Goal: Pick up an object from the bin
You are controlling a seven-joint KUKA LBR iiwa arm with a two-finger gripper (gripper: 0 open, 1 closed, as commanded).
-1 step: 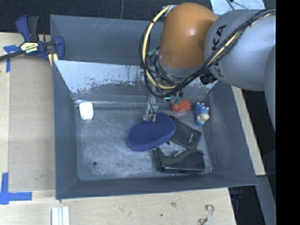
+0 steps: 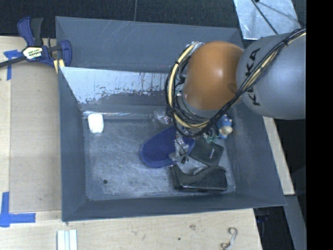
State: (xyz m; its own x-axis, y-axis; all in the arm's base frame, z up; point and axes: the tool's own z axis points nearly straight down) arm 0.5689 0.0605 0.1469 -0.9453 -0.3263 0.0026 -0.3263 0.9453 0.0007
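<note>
Down in right half of grey metal bin [image 2: 73, 139], gripper [image 2: 182, 150] hanging under orange wrist cover; open/closed: can't tell. Dark blue oval flat thing [image 2: 157, 149] lying just beside gripper, view-left of it, long axis slanting toward gripper. Black flat rectangular pouch [image 2: 200, 180] sitting just below gripper. Small white block [image 2: 95, 123] well apart, far left.

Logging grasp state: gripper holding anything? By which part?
Cannot tell. The gripper sits at the blue oval's right edge, near the black thing; no hold is visible.
</note>
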